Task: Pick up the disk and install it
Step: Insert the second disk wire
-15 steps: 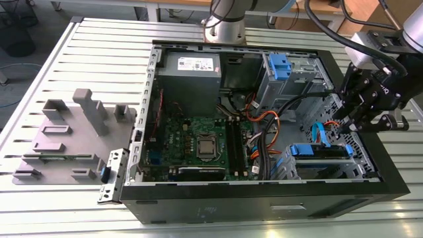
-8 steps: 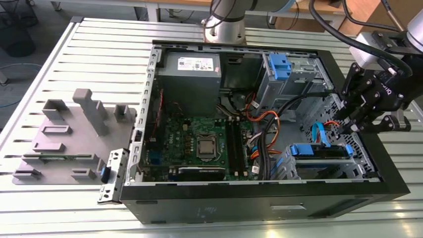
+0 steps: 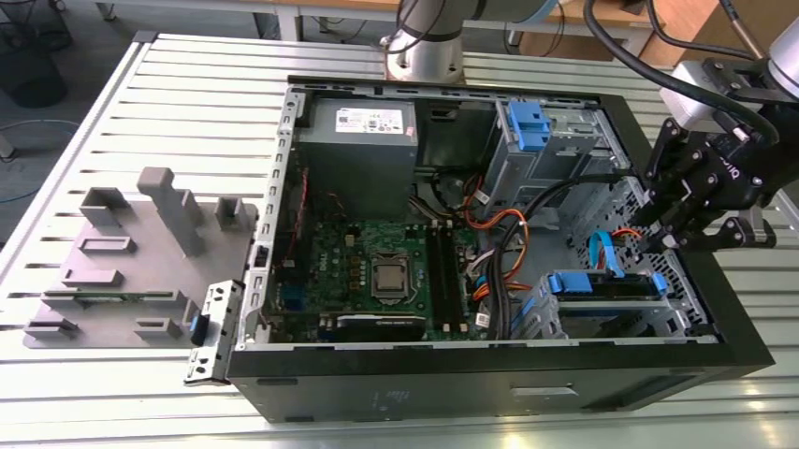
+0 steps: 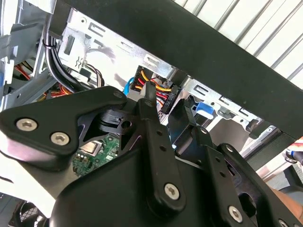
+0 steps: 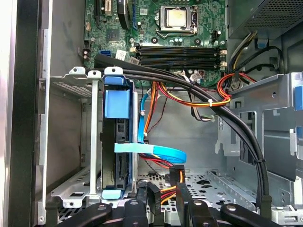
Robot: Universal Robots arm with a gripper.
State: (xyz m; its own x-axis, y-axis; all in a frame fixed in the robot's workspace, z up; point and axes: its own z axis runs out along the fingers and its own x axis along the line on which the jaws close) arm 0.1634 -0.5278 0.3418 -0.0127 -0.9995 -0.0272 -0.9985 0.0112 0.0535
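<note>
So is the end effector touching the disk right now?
Apart. In the first wrist view the end effector sits by the wired connector, and the cage wall plus a clear gap separate it from the disk.

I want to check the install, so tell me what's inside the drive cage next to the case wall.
A disk with blue rails sits on edge in the drive cage, its blue tab showing. The cage wall and rails cover its label face, so full seating cannot be confirmed. The gripper is just beside it.
</note>
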